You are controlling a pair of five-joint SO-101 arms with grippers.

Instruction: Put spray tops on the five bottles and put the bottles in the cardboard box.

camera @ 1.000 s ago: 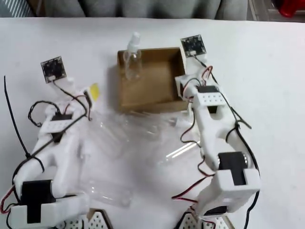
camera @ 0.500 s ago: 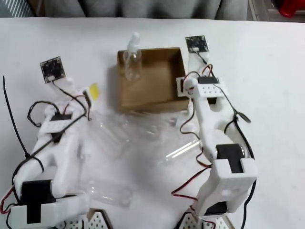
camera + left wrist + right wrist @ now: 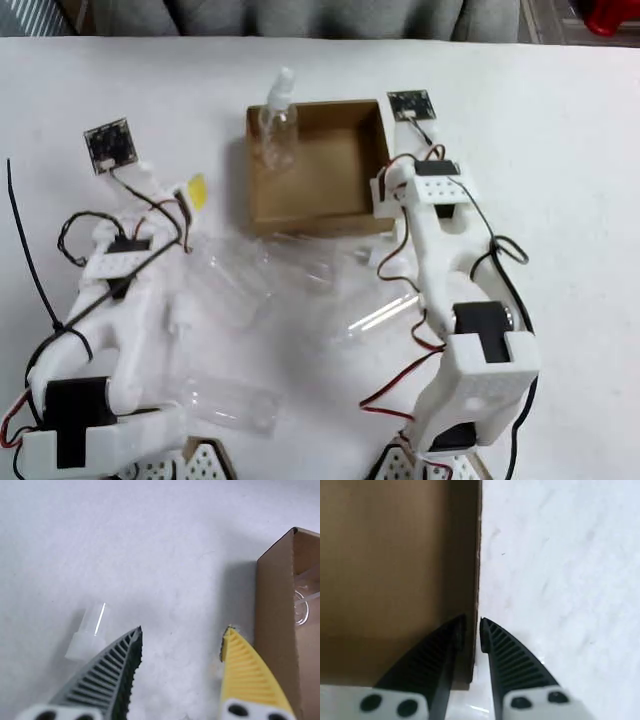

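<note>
The cardboard box point(image 3: 320, 170) lies at the table's middle. One clear bottle point(image 3: 276, 125) with a white spray top stands in its far left corner. Several uncapped clear bottles point(image 3: 226, 292) lie on the table in front of the box. My right gripper point(image 3: 387, 203) point(image 3: 471, 625) straddles the box's right wall point(image 3: 476, 555) near the front corner, one black finger inside and one outside, shut on the wall. My left gripper point(image 3: 186, 196) point(image 3: 181, 632) is open just left of the box point(image 3: 277, 630). A loose spray top point(image 3: 90, 632) lies beside its grey finger point(image 3: 112, 670).
More clear bottles lie at the near left point(image 3: 228, 402) and centre right point(image 3: 380, 315). Red and black cables hang around both arms. White table point(image 3: 560, 150) stretches open to the right of and beyond the box.
The right arm has barely moved, its wrist still by the box's right wall. The left arm and the box have stayed put.
</note>
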